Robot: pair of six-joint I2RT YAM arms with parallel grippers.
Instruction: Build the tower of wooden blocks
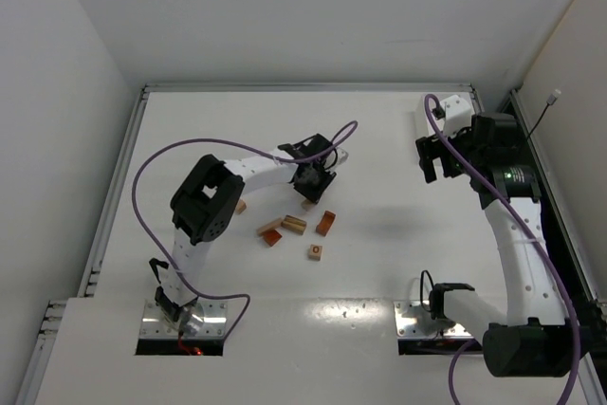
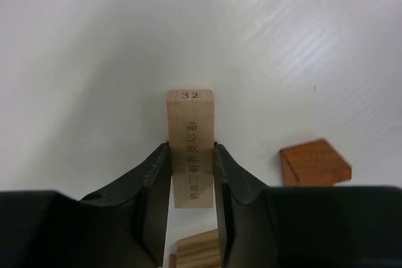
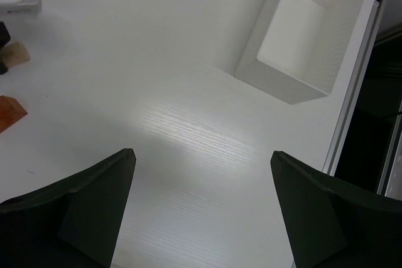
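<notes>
Left gripper (image 2: 191,150), jaws pinching a tan block (image 2: 190,120) stamped "32", engraved lettering unreadable; reddish block (image 2: 314,162) at three o'clock, partly hidden. Right gripper (image 3: 202,155) jaws spread. Other blocks (image 1: 295,226) lie loose mid counter (image 1: 398,139).

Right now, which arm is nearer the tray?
Right. The right arm hangs just short of the tray, jaws open; the left arm is across the table, jaws on a tan block.
</notes>
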